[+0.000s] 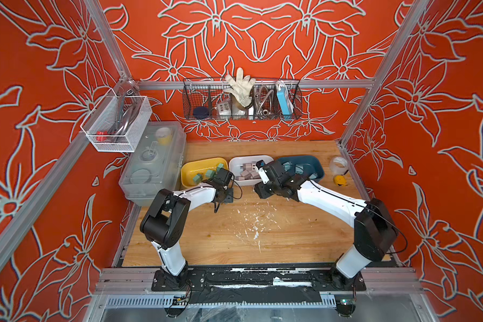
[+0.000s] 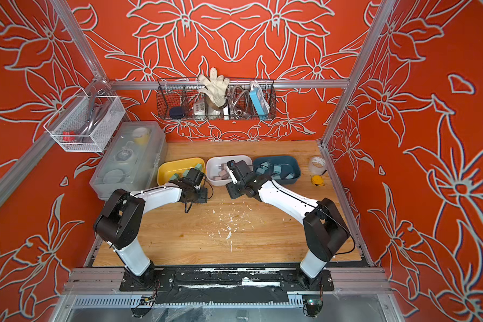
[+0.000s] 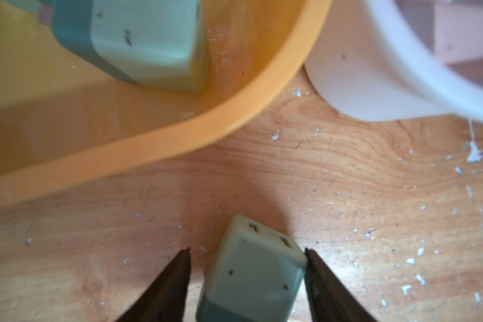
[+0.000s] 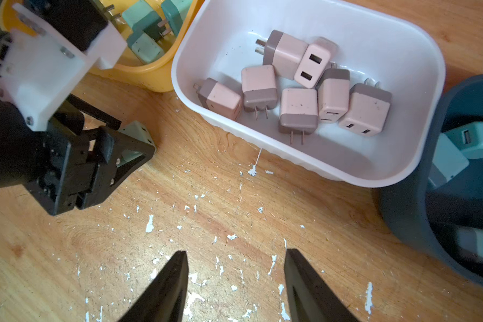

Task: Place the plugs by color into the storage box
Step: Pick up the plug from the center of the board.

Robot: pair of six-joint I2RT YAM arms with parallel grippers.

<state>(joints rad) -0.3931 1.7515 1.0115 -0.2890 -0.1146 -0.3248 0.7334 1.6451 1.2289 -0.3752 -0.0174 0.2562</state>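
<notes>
Seven pink plugs [image 4: 299, 106] in white bin [image 4: 402, 156]

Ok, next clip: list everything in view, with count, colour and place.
green plugs: several, mint, in yellow bin
loose green plug: one, mint, on table beside yellow bin
pink plugs: seven, pink, in white bin
blue plugs: several, light blue, in dark blue bin
lidded box: one, clear, table's left edge
tape roll: one, clear, right of bins
tape measure: one, yellow, right of bins
wire basket: one, black, back rail, holding glove and hose
mesh basket: one, white, left rail
left gripper: one, black, open around loose green plug
right gripper: one, black, open, empty, over table
</notes>
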